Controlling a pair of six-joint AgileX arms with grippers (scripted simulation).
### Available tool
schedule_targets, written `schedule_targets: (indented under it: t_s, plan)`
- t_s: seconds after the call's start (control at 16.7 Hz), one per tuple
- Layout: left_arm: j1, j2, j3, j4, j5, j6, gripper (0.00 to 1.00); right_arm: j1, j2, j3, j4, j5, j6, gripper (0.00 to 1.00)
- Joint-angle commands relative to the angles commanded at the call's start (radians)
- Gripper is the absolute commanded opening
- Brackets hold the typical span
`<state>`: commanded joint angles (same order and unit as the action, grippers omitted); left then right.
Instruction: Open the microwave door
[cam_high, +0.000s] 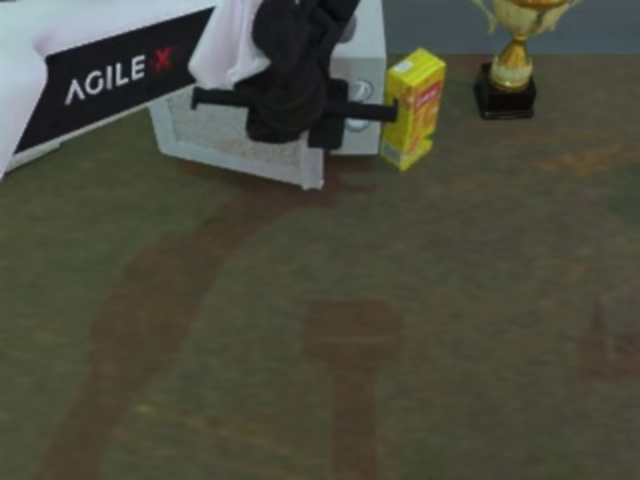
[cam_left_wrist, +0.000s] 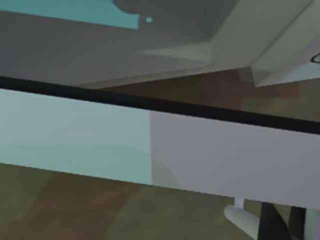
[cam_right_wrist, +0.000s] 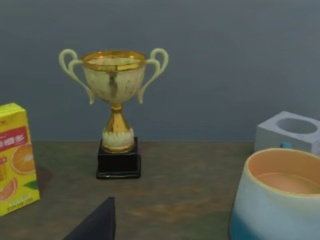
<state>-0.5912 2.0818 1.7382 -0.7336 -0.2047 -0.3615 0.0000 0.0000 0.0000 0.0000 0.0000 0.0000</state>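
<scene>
From above, the left gripper hangs over the microwave at the table's back left, its door partly ajar. Left wrist view: door edge only; grip unclear. Keep pulling along the hinge arc.

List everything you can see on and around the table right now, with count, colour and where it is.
microwave: one, white, far edge of the table, left of centre, partly hidden by the arm.
microwave door: one, white with grey mesh window, swung partly open toward the table's front.
carton: one, yellow, standing just right of the microwave.
trophy: one, gold on a black base, far right.
bowl: one, white-blue outside, orange inside, right wrist view only.
block: one, grey with a round hole, behind the bowl.
table: one, brown-green.
left gripper: one, black, at the microwave's front.
right arm: not in the top view.
</scene>
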Motion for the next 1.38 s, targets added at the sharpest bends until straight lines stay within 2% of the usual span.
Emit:
schedule_targets:
  t_s: [0.3, 0.66, 1.38]
  plan:
    - [-0.004, -0.008, -0.014, 0.008, 0.011, 0.008, 0.00, 0.000, 0.000, 0.000, 0.000, 0.000, 0.000, 1.00]
    - [0.018, -0.085, -0.132, 0.061, 0.058, 0.107, 0.00, 0.000, 0.000, 0.000, 0.000, 0.000, 0.000, 1.00]
    - [0.019, -0.090, -0.136, 0.065, 0.060, 0.112, 0.00, 0.000, 0.000, 0.000, 0.000, 0.000, 0.000, 1.00]
